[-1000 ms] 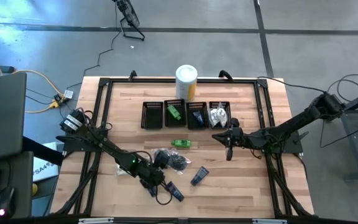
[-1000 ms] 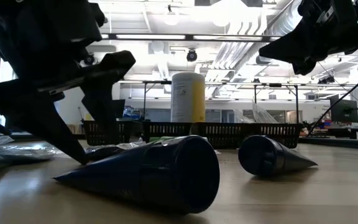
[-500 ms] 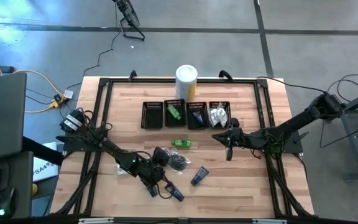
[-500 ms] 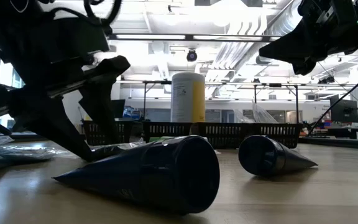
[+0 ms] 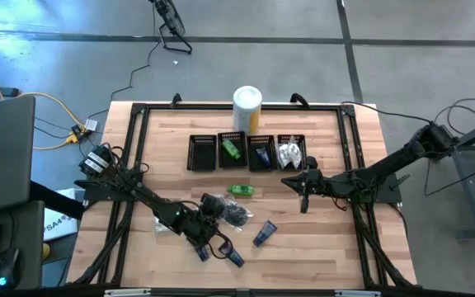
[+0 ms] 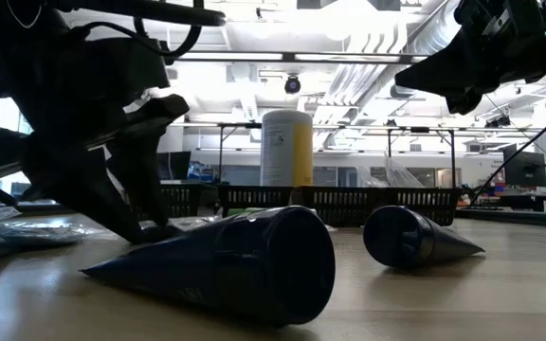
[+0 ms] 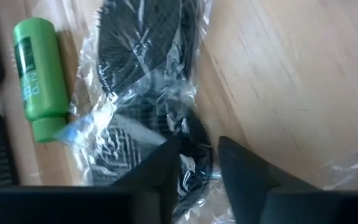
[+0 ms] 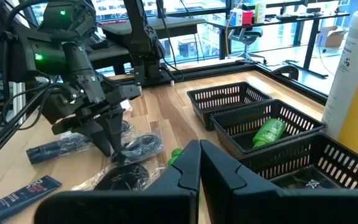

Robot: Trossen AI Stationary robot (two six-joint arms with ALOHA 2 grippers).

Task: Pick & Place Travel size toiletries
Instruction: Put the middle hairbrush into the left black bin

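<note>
While the right gripper (image 8: 199, 163) hangs closed over the worktop (image 5: 320, 239), the left gripper's (image 7: 194, 163) fingers (image 7: 157, 168) pinch a black bagged bundle (image 7: 143, 81).

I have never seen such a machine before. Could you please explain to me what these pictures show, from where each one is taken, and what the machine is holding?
These are two robot arms at a wooden table, seen by four cameras: one overhead, one at table height, one on each wrist.

The left hand is down on a clear bag of black round items, its fingers closing around the plastic; a firm hold is not certain yet. The right hand is shut, holds nothing and waits above the table near four black mesh bins.

Also on the table: dark blue tubes, a green bottle and a tall white-and-yellow canister. Some bins already contain items.
</note>
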